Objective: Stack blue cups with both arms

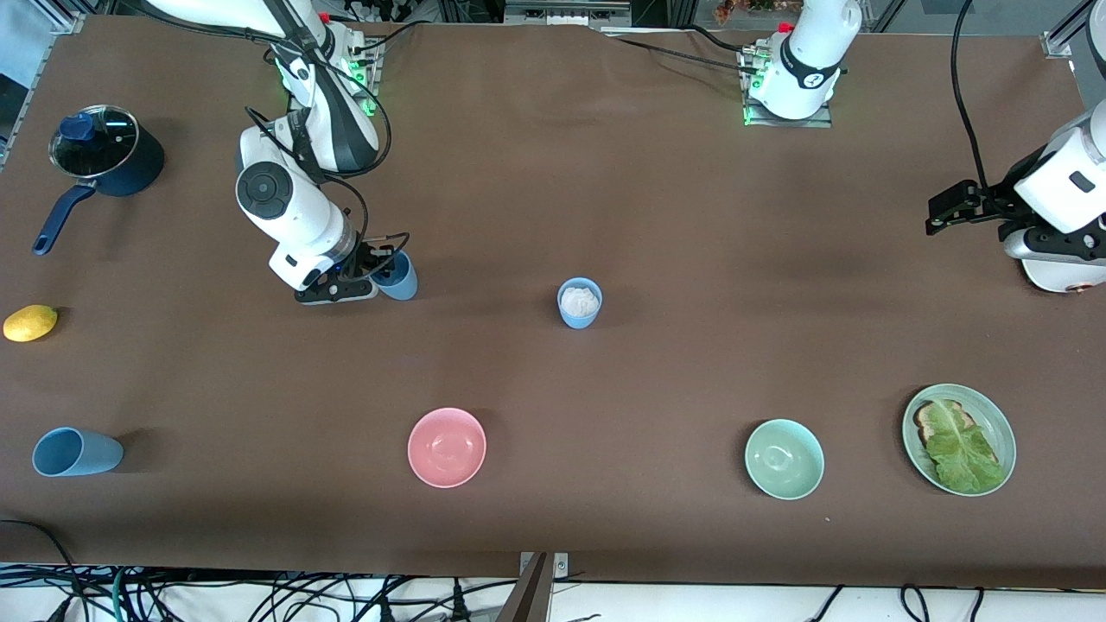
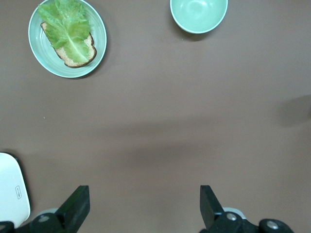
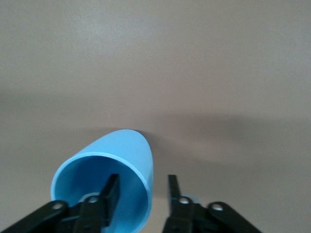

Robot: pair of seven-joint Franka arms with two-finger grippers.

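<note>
A light-blue cup (image 1: 399, 276) stands on the table below the right arm's wrist. My right gripper (image 1: 383, 268) is open at its rim. In the right wrist view one finger (image 3: 111, 191) is inside the cup (image 3: 116, 160) and the other finger (image 3: 173, 190) is outside, with gaps to the wall. A second blue cup (image 1: 579, 302), with something white in it, stands upright at the table's middle. A third blue cup (image 1: 76, 452) stands upright near the front edge at the right arm's end. My left gripper (image 1: 946, 210) (image 2: 145, 194) is open and empty over bare table at the left arm's end.
A pink bowl (image 1: 447, 447), a pale-green bowl (image 1: 784, 459) (image 2: 198, 14) and a green plate (image 1: 994, 415) (image 2: 36, 43) with bread and lettuce lie along the front. A dark lidded pot (image 1: 104, 160) and a lemon (image 1: 30, 322) sit at the right arm's end.
</note>
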